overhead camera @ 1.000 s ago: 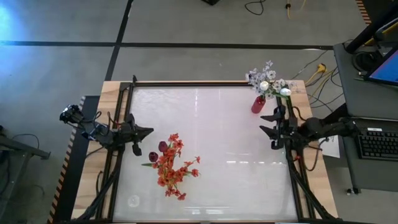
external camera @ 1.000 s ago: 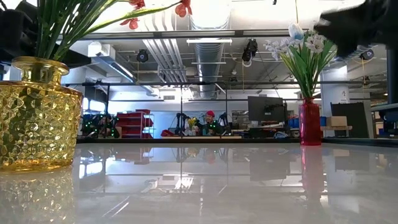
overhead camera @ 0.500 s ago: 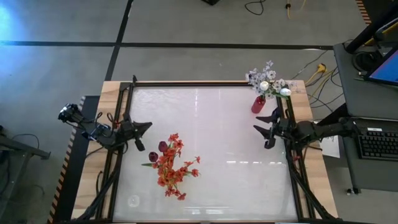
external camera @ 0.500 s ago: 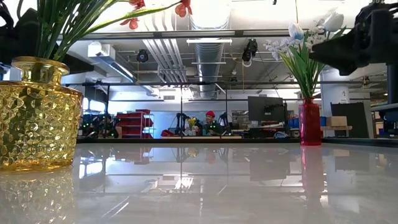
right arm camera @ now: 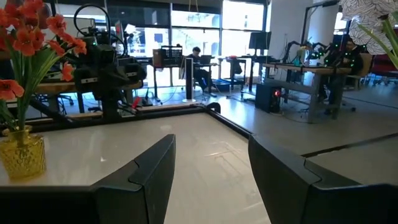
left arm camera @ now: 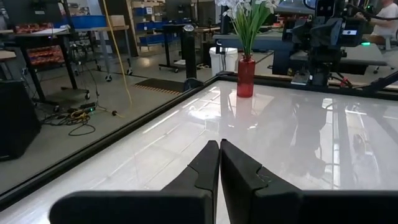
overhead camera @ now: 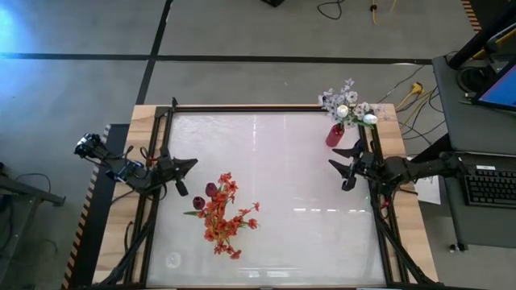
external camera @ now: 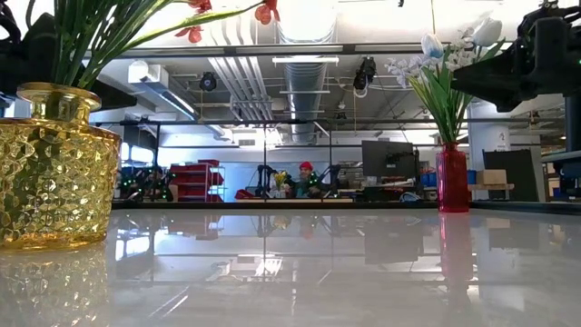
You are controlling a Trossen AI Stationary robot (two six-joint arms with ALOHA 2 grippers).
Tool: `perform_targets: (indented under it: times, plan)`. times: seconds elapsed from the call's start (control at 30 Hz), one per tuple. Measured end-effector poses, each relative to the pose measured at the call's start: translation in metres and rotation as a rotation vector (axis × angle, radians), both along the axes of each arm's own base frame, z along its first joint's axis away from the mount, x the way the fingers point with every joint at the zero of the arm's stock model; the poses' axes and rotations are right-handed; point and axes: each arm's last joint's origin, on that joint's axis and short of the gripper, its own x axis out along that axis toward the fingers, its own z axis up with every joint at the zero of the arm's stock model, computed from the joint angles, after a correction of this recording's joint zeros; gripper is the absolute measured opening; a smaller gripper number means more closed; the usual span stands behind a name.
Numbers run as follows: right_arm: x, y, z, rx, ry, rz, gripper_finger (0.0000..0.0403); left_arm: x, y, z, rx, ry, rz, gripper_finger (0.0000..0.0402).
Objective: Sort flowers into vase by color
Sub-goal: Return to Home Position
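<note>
Flowers (overhead camera: pixel 219 211) of red-orange stand in the yellow vase (external camera: pixel 54 168) at the near left of the desk (overhead camera: pixel 306 234), close to the left hand (left arm camera: pixel 219 144), whose fingers are pressed together on nothing. Farther across, the right hand (right arm camera: pixel 211 149) hangs at the right edge with fingers partly open and empty, and beyond it the white flowers (overhead camera: pixel 348 103) sit in the red vase (external camera: pixel 452 177) at the far right corner.

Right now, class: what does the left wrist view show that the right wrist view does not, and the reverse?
Only the left wrist view: the red vase and the shut left gripper. Only the right wrist view: the yellow vase of red-orange flowers and the open right gripper. Both: the glossy white table.
</note>
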Motion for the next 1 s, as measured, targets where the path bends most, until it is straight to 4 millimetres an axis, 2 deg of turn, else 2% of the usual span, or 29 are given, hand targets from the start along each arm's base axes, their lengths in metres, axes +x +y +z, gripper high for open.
perform_targets:
  times: [0.87, 1.0]
  plan:
    - [0.0000, 0.0000, -0.0002, -0.020, 0.008, -0.001, 0.0194, 0.0003, -0.0002, -0.0003, 0.002, 0.004, -0.001, 0.0000]
    - [0.0000, 0.0000, -0.0001, 0.053, -0.021, 0.006, 0.0194, 0.0003, -0.0002, -0.0003, 0.002, 0.004, -0.001, 0.0000]
